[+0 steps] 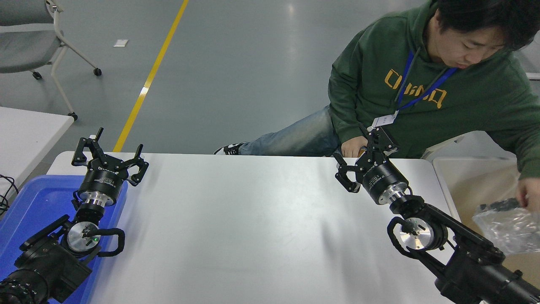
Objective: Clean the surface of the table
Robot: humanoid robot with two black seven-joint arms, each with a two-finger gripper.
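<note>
The counter (253, 228) beneath the right hand (363, 158) looks hard, smooth and slick, something to wipe, not grip; that hand is released, holding nothing.

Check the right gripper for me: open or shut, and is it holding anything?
Open and empty. The right gripper has its fingers spread apart above the far edge of the table surface, with nothing between them.

Beige bin (443, 169) cut off right; bag (508, 228) contents perhaps black.
</note>
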